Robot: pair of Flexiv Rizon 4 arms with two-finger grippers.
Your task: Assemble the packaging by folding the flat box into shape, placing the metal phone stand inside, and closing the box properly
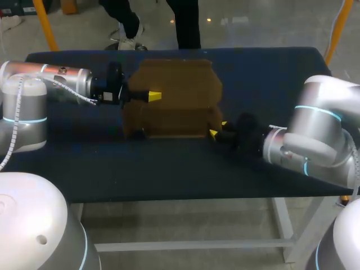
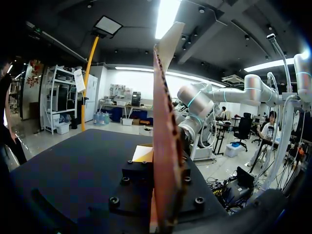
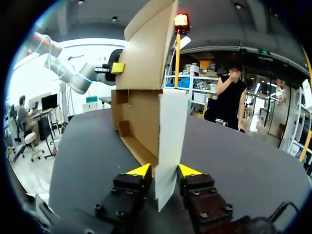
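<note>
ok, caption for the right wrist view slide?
Right gripper letting go of an end flap of the half-folded cardboard box; left gripper at its far wall.

Edge-on box (image 2: 165,122) flap hiding most of the left gripper (image 2: 163,161) tips, box interior screened overhead by raised lid

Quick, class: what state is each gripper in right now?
Left gripper: shut on the box, gripping its wall.
Right gripper: opening, letting go of a box flap.

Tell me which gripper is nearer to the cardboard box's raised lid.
Left. The left gripper clamps the raised lid at its left side; the right gripper is letting go of the front-right corner flap of the cardboard box, apart from the lid.
</note>
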